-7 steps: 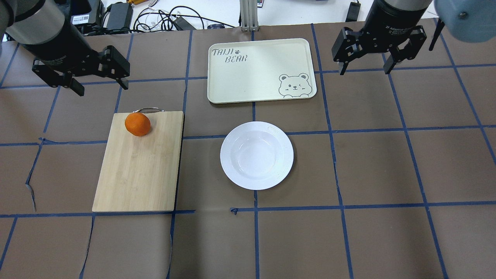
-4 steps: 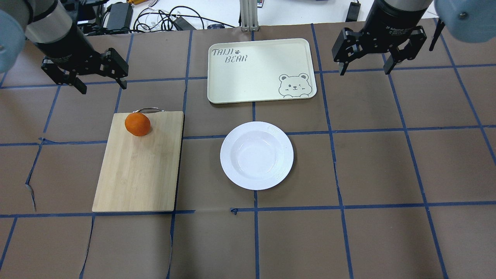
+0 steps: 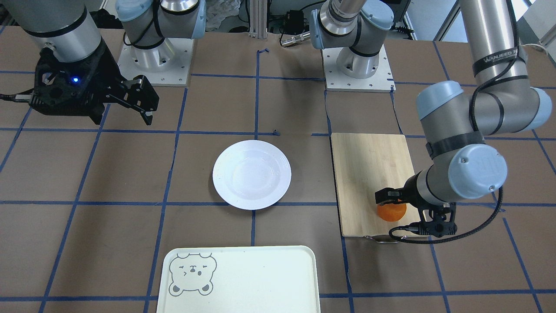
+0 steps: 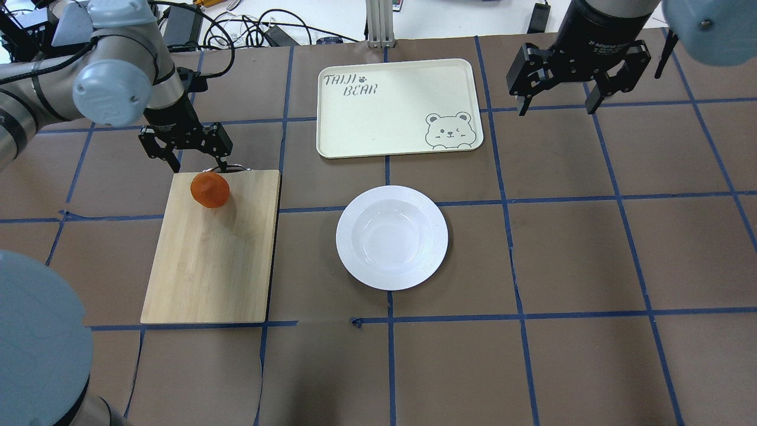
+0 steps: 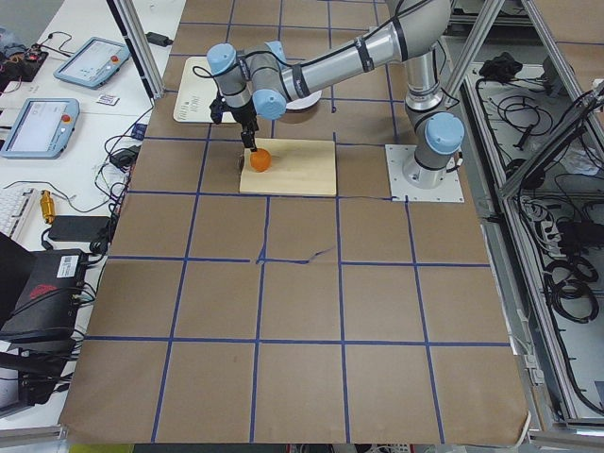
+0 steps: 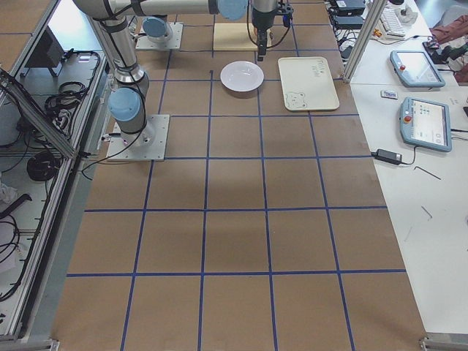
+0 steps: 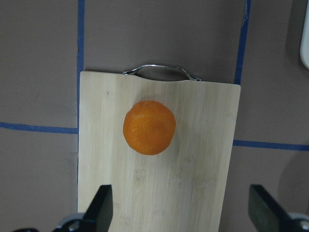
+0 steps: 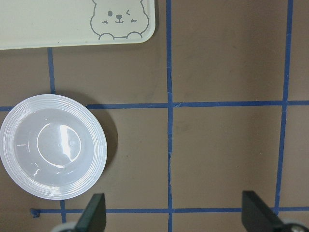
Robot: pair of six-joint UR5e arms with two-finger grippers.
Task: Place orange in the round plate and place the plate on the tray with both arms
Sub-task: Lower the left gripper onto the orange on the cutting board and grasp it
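Bamboo board on my left carries the orange at its far end, and my left claw hangs over the fruit with its fingers spread wide, not touching it. The white plate lies mid-table to the right of the board, with the cream tray just beyond it. My right claw hovers spread open to the right of the tray.

The left gripper points straight down, fingers spread wide; the right gripper hangs higher, equally wide.
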